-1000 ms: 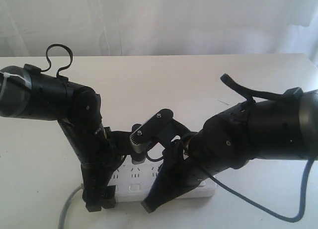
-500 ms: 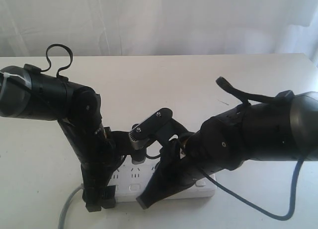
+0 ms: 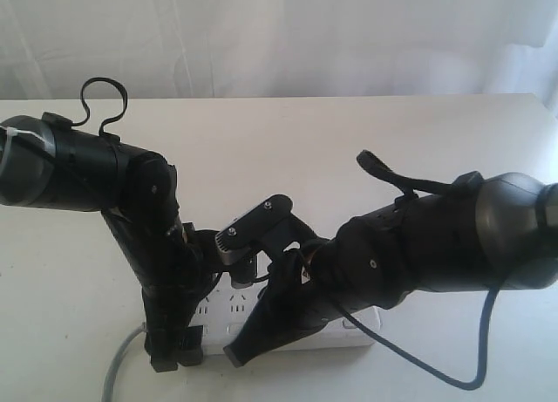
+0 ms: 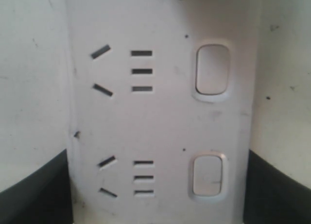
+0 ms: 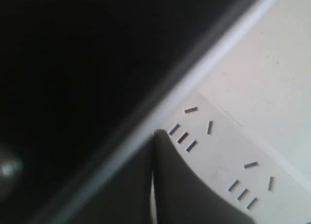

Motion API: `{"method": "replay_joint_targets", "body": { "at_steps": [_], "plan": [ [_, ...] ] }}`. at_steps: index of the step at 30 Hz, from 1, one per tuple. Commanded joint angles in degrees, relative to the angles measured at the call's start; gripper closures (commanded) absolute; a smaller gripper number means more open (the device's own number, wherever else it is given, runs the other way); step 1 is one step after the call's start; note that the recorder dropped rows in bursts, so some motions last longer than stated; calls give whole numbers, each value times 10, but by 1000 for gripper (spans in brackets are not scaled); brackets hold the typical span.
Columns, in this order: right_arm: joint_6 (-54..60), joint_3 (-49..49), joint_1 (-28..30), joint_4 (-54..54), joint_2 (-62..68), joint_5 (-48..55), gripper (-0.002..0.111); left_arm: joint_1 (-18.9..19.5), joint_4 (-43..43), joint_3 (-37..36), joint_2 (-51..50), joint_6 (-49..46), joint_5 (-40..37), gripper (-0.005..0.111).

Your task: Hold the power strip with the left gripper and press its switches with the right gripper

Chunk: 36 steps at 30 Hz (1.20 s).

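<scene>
white strip (image 3: 228, 308) lies flat on the table (image 3: 288, 149), close to its near edge. my left gripper (image 3: 174, 354) sits over one end and squeezes both long sides; two switches (image 4: 212, 69) show between its fingers (image 4: 34, 197). my right gripper (image 3: 237, 354) has its jaws pressed together, tip just off the strip's near long side.

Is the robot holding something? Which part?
The left gripper holds the power strip by its two long edges, near the cord end. The right gripper, jaws shut, holds nothing.
</scene>
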State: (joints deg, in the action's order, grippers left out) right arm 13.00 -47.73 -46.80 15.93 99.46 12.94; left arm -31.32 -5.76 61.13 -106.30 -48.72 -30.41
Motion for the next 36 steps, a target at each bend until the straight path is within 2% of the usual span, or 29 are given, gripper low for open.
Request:
{"method": "replay_joint_targets", "body": {
  "at_steps": [1,13,22,27,36],
  "plan": [
    [5,5,-3,-11,11,55,108,-1,5,-11,-25,3,-7,107],
    [6,5,-3,-25,11,82,108,-1,5,-11,-25,3,-8,107],
    [6,5,-3,-4,-57,21,108,-1,14,-11,-25,3,-8,107],
    [7,5,-3,-4,-87,22,108,-1,50,-11,-25,3,-8,107],
    [15,5,-3,-5,-82,21,108,-1,61,-11,-25,4,-11,107]
  ]
}}
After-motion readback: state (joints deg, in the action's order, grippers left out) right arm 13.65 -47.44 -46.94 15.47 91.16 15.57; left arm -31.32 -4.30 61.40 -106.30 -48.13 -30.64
